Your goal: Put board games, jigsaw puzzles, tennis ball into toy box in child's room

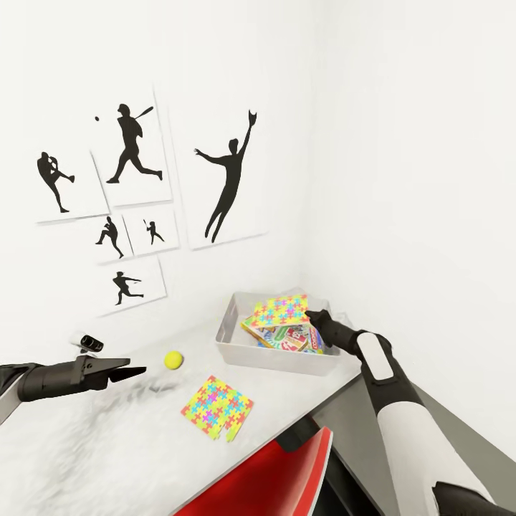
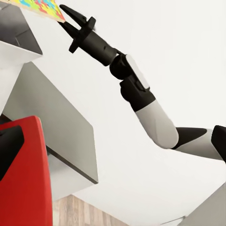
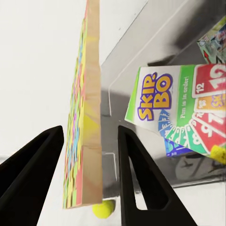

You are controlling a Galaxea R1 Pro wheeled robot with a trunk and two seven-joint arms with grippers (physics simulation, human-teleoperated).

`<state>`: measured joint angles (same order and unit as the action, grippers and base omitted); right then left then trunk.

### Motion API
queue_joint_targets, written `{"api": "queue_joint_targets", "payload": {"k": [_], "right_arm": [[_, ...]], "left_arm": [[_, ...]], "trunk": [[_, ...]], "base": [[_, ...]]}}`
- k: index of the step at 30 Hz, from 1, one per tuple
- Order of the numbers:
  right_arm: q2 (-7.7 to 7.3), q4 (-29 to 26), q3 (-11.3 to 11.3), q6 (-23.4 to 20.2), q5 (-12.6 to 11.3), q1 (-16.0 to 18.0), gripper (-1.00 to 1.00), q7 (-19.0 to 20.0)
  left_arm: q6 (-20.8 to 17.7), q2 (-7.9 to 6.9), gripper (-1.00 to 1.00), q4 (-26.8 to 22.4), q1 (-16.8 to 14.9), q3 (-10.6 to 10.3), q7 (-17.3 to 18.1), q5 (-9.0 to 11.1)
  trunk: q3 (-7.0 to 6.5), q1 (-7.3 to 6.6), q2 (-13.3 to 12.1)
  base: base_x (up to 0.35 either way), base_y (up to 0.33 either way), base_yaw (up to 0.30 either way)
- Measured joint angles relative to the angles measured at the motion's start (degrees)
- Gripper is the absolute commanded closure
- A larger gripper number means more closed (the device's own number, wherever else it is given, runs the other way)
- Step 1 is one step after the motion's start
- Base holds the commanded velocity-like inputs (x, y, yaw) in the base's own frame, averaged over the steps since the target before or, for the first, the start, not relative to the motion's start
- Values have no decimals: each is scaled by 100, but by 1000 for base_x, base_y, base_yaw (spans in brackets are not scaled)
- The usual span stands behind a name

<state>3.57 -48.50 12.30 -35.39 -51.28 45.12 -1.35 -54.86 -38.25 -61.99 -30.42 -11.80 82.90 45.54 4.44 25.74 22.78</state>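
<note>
The toy box (image 1: 236,337) stands at the table's (image 1: 86,444) far right corner, and the Skip-Bo board game (image 3: 165,103) and other game boxes (image 1: 290,337) lie inside it. One jigsaw puzzle (image 1: 281,309) slants over those boxes. My right gripper (image 1: 309,315) is open around its edge, with a gap showing between the sheet (image 3: 84,122) and one finger (image 3: 136,169). A second jigsaw puzzle (image 1: 217,406) lies flat on the table near the front edge. The tennis ball (image 1: 173,359) rests left of the box. My left gripper (image 1: 136,371) hovers left of the ball, its jaws unclear.
A red chair (image 1: 272,473) is tucked at the table's front edge, beside the lower dark grey section (image 1: 344,408). White walls close in behind and right of the box, the left one carrying black silhouette posters (image 1: 136,150). A small grey and black object (image 1: 89,342) lies near the left arm.
</note>
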Motion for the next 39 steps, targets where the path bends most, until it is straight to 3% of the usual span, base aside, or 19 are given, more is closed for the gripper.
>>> {"api": "queue_joint_targets", "payload": {"k": [11,15,22,39], "right_arm": [[12,951,-178,391,37,399,100,-165],[21,1024,-194,410,89,438,100,-167],[23,1049,-191,584,482,455,100,-167],[5,1569,-201,765,551,667,100,-152]], "left_arm": [[0,0,-100,0,0,-2,1,0],[0,0,-100,0,0,-3,-6,0],[0,0,-100,0,0,-4,-7,0],[0,0,-100,0,0,-1,-8,0]], "trunk": [[0,0,0],[0,0,0],[0,0,0],[0,0,0]], "base": [[0,0,0],[0,0,0],[0,0,0],[0,0,0]]}}
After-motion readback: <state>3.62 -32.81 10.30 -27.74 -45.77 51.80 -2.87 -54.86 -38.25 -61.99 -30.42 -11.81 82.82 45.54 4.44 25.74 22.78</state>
